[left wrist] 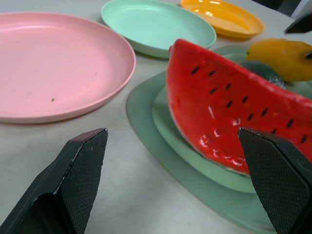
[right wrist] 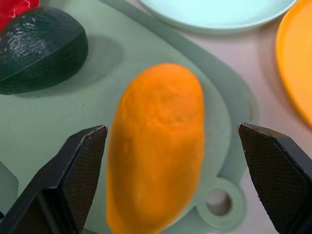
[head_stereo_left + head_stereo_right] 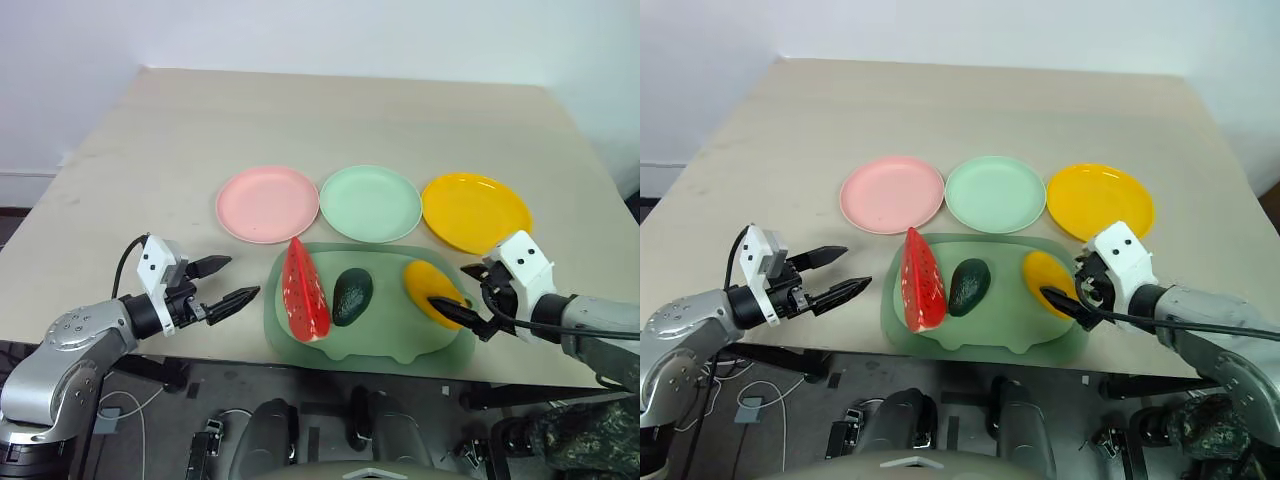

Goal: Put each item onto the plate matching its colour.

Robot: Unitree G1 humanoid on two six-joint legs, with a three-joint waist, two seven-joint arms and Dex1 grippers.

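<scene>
None placed: watermelon wedge (image 3: 305, 292), avocado (image 3: 352, 296) and yellow fruit (image 3: 432, 291) remain on the tray (image 3: 400, 345), plates at its twelve o'clock. My right gripper (image 3: 470, 298) straddles the fruit, jaws apart; left gripper (image 3: 222, 284) likewise apart, holding nothing.

Pale wooden table (image 3: 330, 120) against white wall (image 3: 300, 30)

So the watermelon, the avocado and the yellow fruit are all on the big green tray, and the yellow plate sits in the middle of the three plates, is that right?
Not quite. All three toys are on the tray, but the left eye view shows the mint green plate in the middle; the yellow plate is at the right end and the pink plate at the left.
</scene>
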